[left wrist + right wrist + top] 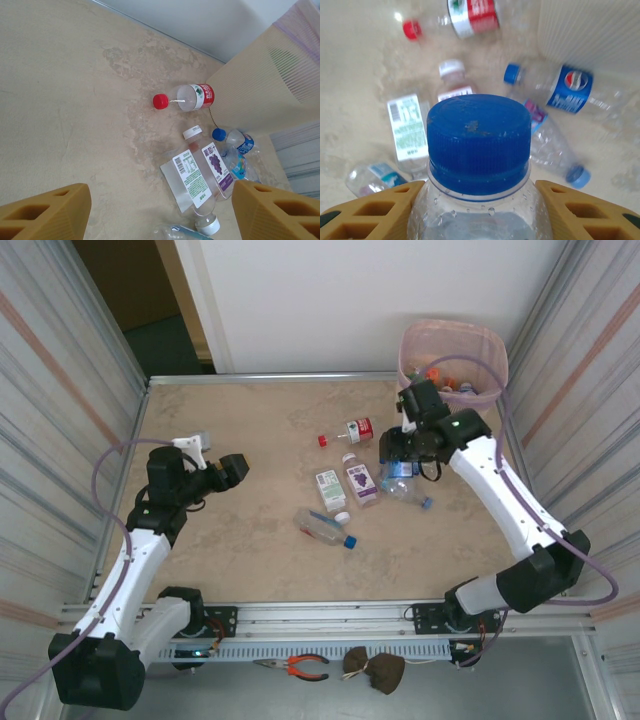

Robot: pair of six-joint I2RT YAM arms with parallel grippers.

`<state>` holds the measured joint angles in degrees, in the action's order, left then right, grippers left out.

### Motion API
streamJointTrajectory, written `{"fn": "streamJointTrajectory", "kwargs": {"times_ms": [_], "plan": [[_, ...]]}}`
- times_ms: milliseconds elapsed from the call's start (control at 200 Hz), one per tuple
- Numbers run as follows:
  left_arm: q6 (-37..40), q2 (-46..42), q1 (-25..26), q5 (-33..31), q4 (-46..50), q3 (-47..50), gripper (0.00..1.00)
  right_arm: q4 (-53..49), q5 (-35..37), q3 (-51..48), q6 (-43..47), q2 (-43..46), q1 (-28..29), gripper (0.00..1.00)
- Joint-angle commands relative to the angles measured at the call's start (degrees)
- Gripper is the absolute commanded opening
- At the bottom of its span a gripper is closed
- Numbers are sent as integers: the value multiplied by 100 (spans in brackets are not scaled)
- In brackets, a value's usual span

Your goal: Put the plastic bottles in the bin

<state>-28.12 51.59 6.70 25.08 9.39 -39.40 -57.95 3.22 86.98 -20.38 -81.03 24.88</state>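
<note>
My right gripper (480, 212) is shut on a clear bottle with a blue cap (479, 145), one yellow finger against each side of its shoulder. From above, that gripper (398, 452) hangs over the table just in front of the pale pink bin (455, 360), which holds several bottles. More bottles lie on the table: a red-labelled one (352, 431), a green-labelled one (328, 488), a purple grape one (360, 480), a blue-capped one (325, 528) and a crushed one (410, 492). My left gripper (232, 470) is open and empty, left of the pile, with the green-labelled bottle (192, 180) ahead of it.
Striped curtains close in both sides of the table (250, 420). The bin's slotted wall (260, 85) rises at the right of the left wrist view, with a Pepsi bottle (235, 141) beside it. Pliers (300, 667) lie below the front rail.
</note>
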Motion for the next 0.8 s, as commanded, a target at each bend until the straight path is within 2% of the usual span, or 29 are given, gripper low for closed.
{"fn": "streamJointTrajectory", "kwargs": {"times_ms": [0, 200, 426, 797], "plan": [[87, -67, -42, 53, 37, -165, 75, -137, 30, 520, 832, 185, -274, 50], [87, -156, -40, 8, 87, -152, 75, 100, 39, 1462, 1960, 39, -847, 50], [106, -263, -42, -37, 174, -173, 75, 745, -398, 2454, 3235, -379, -1464, 48], [13, -195, -39, 7, 135, -270, 74, 2337, -913, 2711, 5393, -1228, -2038, 45]]}}
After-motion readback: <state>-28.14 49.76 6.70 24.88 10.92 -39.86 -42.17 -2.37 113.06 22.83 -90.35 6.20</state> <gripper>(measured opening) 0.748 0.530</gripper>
